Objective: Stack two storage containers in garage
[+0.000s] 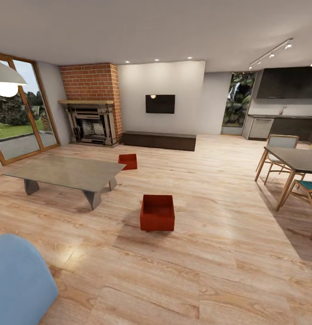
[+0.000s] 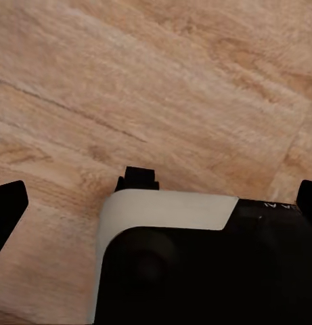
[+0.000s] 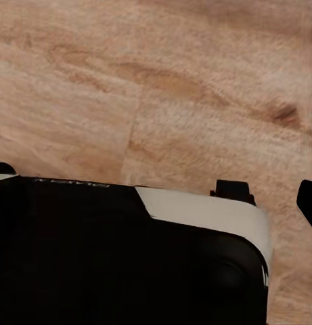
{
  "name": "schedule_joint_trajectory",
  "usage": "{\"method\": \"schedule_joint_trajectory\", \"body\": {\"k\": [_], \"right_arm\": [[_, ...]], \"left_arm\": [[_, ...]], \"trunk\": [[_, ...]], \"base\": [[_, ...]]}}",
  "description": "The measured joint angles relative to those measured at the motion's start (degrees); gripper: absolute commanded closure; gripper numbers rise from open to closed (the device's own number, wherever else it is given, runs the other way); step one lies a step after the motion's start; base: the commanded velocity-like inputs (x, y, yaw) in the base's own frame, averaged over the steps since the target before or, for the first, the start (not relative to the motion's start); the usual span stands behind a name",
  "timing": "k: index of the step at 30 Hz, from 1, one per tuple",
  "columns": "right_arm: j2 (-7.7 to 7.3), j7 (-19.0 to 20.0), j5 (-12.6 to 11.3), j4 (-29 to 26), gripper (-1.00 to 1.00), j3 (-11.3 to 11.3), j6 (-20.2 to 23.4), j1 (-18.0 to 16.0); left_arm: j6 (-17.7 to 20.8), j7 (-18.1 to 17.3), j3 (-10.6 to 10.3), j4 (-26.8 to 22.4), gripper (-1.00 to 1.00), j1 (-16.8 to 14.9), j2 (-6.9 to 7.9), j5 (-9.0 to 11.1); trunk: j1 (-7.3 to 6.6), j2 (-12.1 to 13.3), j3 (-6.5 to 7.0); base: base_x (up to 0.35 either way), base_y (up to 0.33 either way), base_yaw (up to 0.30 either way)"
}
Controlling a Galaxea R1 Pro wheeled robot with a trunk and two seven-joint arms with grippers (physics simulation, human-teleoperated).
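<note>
Two bins [image 1: 157, 212] [image 1: 128, 161] are being viewed on the planks [image 1: 210, 253]; judged light, stiff, thin-walled, best gripped by opposite rims. Both claws are open and empty.

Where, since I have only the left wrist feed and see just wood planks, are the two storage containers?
Observer: The head view shows the nearer container straight ahead on the wood floor, open side up.
Operator: And the second?
Observer: The farther container sits on the floor beyond it, by the low table's far right corner.
Operator: What flanks the nearer one?
Observer: The low table stands to its left, and the dining table is well off to the right.
</note>
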Motion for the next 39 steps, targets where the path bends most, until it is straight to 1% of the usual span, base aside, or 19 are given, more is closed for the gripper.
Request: {"method": "schedule_joint_trajectory", "body": {"k": [1, 2, 3, 6, 7, 8, 10, 15, 17, 20, 22, 23, 24, 28, 33, 36, 39], "right_arm": [[0.0, 0.0, 0.0, -1.5, -1.0, 0.0, 0.0, 0.0], [-0.01, 0.1, 0.0, -4.2, -1.0, 0.0, 0.1, 0.0], [-0.01, 0.3, 0.0, -8.8, -1.0, 0.1, 0.2, 0.0], [-0.02, 0.4, 0.0, -12.7, -1.0, 0.2, 0.3, 0.0], [-0.02, 0.4, 0.0, -17.3, -1.0, 0.2, 0.4, 0.0], [-0.02, 0.4, 0.1, -18.7, -1.0, 0.2, 0.4, 0.1], [-0.06, 0.4, 0.1, -20.4, -1.0, 0.1, 0.3, 0.0], [-0.17, 0.2, 0.1, -22.8, -1.0, 0.1, 0.1, 0.0], [-0.28, 0.2, 0.1, -23.6, -1.0, 0.0, 0.0, 0.0], [-0.47, 0.2, 0.1, -24.5, -1.0, -0.1, 0.0, 0.0], [-0.54, 0.1, 0.1, -24.8, -1.0, -0.1, 0.0, 0.0], [-0.58, 0.1, 0.1, -25.0, -1.0, -0.2, 0.0, 0.0], [-0.59, 0.0, 0.1, -25.0, -1.0, -0.2, 0.0, 0.0], [-0.65, 0.0, 0.1, -25.1, -1.0, -0.2, -0.1, 0.0], [-0.68, -0.5, 0.0, -24.7, -1.0, -0.3, 0.0, 0.0], [-0.66, -1.8, 0.0, -23.7, -1.0, -0.3, 0.0, -0.1], [-0.65, -4.6, -0.1, -22.2, -1.0, -0.3, 0.0, -0.3]], "left_arm": [[-0.2, 0.0, 0.0, -0.5, -1.0, 0.0, 0.03, 0.0], [-0.6, 0.0, 0.0, -1.9, -1.0, 0.0, 0.1, 0.0], [-1.1, -0.1, 0.1, -6.6, -1.0, -0.1, 0.62, 0.0], [-1.3, -0.1, 0.1, -11.9, -1.0, 0.0, 1.39, 0.1], [-1.4, -0.1, 0.2, -17.6, -1.0, 0.0, 2.06, 0.2], [-1.4, -0.1, 0.3, -20.3, -1.0, 0.0, 2.18, 0.3], [-1.4, -0.1, 0.3, -23.2, -1.0, 0.0, 2.31, 0.3], [-2.0, -1.4, 0.4, -27.8, -1.0, 0.0, 2.48, 0.4], [-3.4, -2.5, 0.5, -28.8, -1.0, 0.0, 2.51, 0.4], [-7.0, -4.3, 0.6, -29.3, -1.0, 0.0, 2.61, 0.3], [-9.5, -5.8, 0.6, -29.2, -1.0, 0.0, 2.84, 0.3], [-11.2, -7.3, 0.6, -28.7, -1.0, 0.0, 3.05, 0.2], [-11.8, -8.0, 0.6, -28.4, -1.0, 0.0, 3.13, 0.2], [-13.2, -9.5, 0.6, -27.6, -1.0, 0.0, 3.27, 0.2], [-13.9, -10.2, 0.6, -26.3, -1.0, 0.0, 3.38, 0.1], [-14.1, -10.3, 0.6, -25.1, -1.0, 0.0, 3.41, 0.2], [-14.1, -10.4, 0.5, -24.4, -1.0, 0.0, 3.43, 0.2]], "trunk": [[0.0, 0.0, 0.0], [0.0, 0.0, 0.01], [0.0, 0.0, 0.02], [0.0, 0.0, 0.0], [0.0, 0.0, 0.02], [0.0, 0.0, 0.0], [0.0, 0.0, 0.0], [0.0, 0.0, 0.0], [0.0, 0.0, 0.0], [0.0, 0.0, 0.0], [0.0, 0.0, 0.0], [0.0, 0.0, 0.0], [0.0, 0.0, 0.0], [0.0, 0.0, 0.0], [0.0, 0.0, 0.0], [0.0, 0.0, -0.01], [0.0, 0.0, 0.0]], "base": [[0.002, 0.0, 0.0], [0.0, 0.0, 0.0], [0.0, 0.0, 0.0], [0.0, 0.0, 0.0], [0.0, 0.0, 0.0], [0.0, 0.0, 0.0], [0.0, 0.0, 0.0], [0.0, 0.0, 0.0], [0.0, 0.0, 0.0], [0.0, 0.0, 0.0], [0.0, 0.0, 0.0], [0.0, 0.0, 0.0], [0.0, 0.0, 0.0], [0.0, 0.0, 0.0], [0.0, 0.0, 0.0], [0.0, 0.0, 0.0], [0.0, 0.0, 0.0]]}}
